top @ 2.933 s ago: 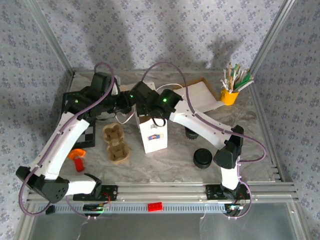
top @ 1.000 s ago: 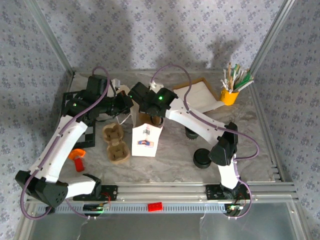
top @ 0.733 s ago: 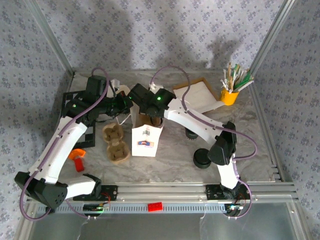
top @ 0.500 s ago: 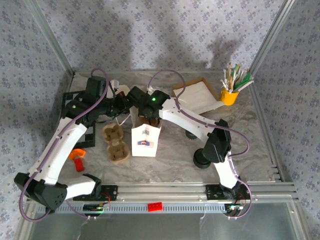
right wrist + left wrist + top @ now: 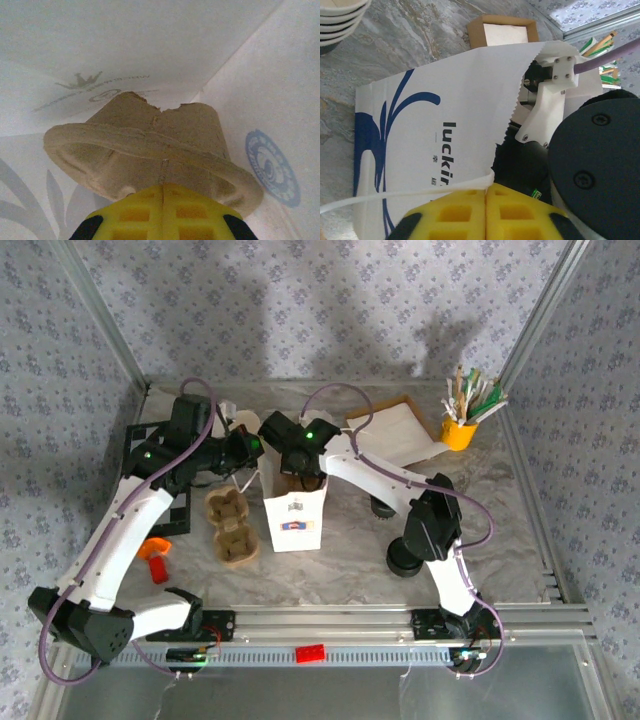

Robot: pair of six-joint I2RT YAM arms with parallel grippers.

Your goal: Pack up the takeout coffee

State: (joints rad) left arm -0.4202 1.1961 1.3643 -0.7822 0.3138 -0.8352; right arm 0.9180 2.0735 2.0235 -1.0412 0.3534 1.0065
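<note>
A white paper bag (image 5: 296,522) with blue print stands open in the middle of the table. My left gripper (image 5: 251,447) is at its left top edge. In the left wrist view the yellow pads (image 5: 465,210) are shut on the bag's thin white handle (image 5: 420,194), beside the bag's printed side (image 5: 435,120). My right gripper (image 5: 298,472) reaches down into the bag's mouth. In the right wrist view it (image 5: 162,186) is shut on the rim of a brown pulp tray (image 5: 160,132) between the bag's inner walls (image 5: 125,40). The takeout coffee's cup and lid are hidden.
A second pulp tray (image 5: 231,528) lies left of the bag. Black lids (image 5: 404,557) sit at the right, a yellow cup of stirrers (image 5: 461,428) and a cardboard box (image 5: 398,430) at the back right. A black rack (image 5: 158,485) and an orange piece (image 5: 155,556) are at the left. Stacked cream cups (image 5: 340,12) stand nearby.
The bag still stands upright. My right arm has pushed deeper into the bag with the tray. The left gripper has closed on the handle.
</note>
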